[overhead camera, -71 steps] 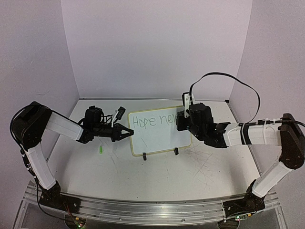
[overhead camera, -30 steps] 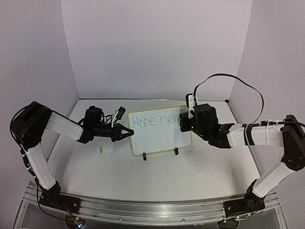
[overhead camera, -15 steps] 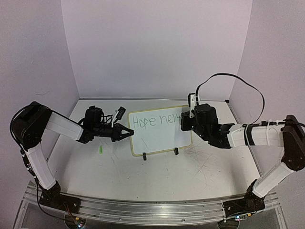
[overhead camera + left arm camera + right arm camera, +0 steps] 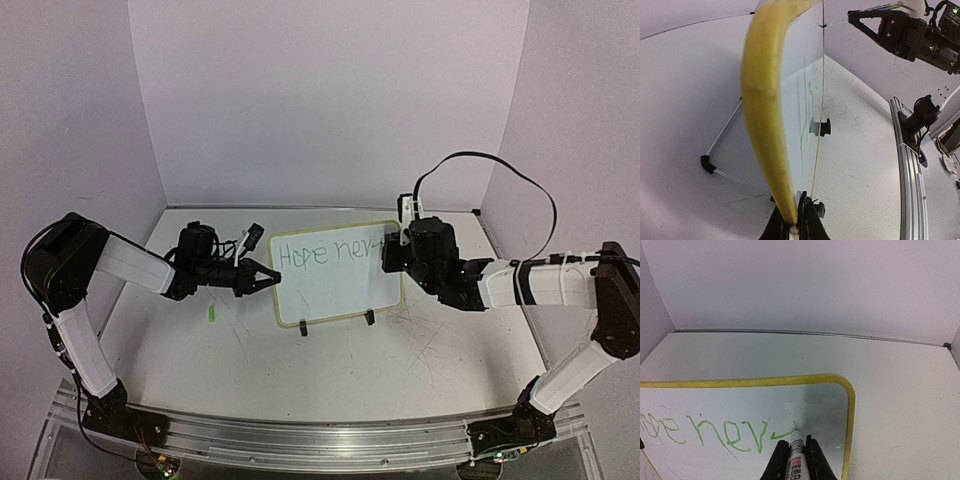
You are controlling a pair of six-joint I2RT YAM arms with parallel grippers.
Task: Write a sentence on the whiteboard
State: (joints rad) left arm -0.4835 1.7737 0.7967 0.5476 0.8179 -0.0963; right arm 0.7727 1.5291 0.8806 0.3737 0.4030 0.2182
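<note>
Whiteboard [image 4: 335,295] stands upright mid-table [image 4: 330,375] on two black clip feet [image 4: 304,326]. Left gripper [image 4: 794,226]: jaws pinched narrow on the board's yellow left rim. Right gripper [image 4: 795,449]: jaws closed on a marker [image 4: 796,461], tip touching the board near its right edge. Sentence [image 4: 715,432] in green, top line only: "Hope nev", plus a short stroke ending at the tip.

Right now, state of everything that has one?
whiteboard, standing upright, left rim clamped.
sentence, unfinished, reads "Hope nev".
marker, uncapped, tip on the board.
left gripper, shut on the whiteboard rim.
right gripper, shut on the marker.
</note>
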